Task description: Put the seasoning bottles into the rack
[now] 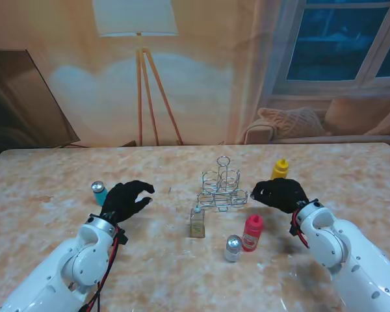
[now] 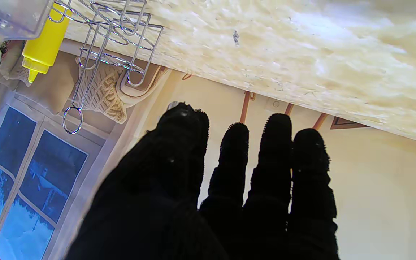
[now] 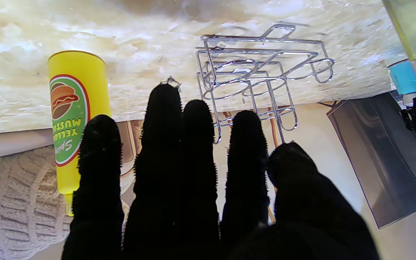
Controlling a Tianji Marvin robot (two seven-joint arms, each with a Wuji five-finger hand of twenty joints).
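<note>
We look down from the stand at the bench (image 1: 52,175); both wrist views, inverted, share the wire rack (image 2: 114,39) (image 3: 258,72).

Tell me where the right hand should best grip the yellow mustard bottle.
Probably around the straight labelled body of the yellow mustard bottle, coming from the right hand side. It stands upright, its cap narrow, with the rack to its left.

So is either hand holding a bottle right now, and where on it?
No. The left hand is part open and the right hand partly closed, and both hold nothing; no bottle is in the rack.
</note>
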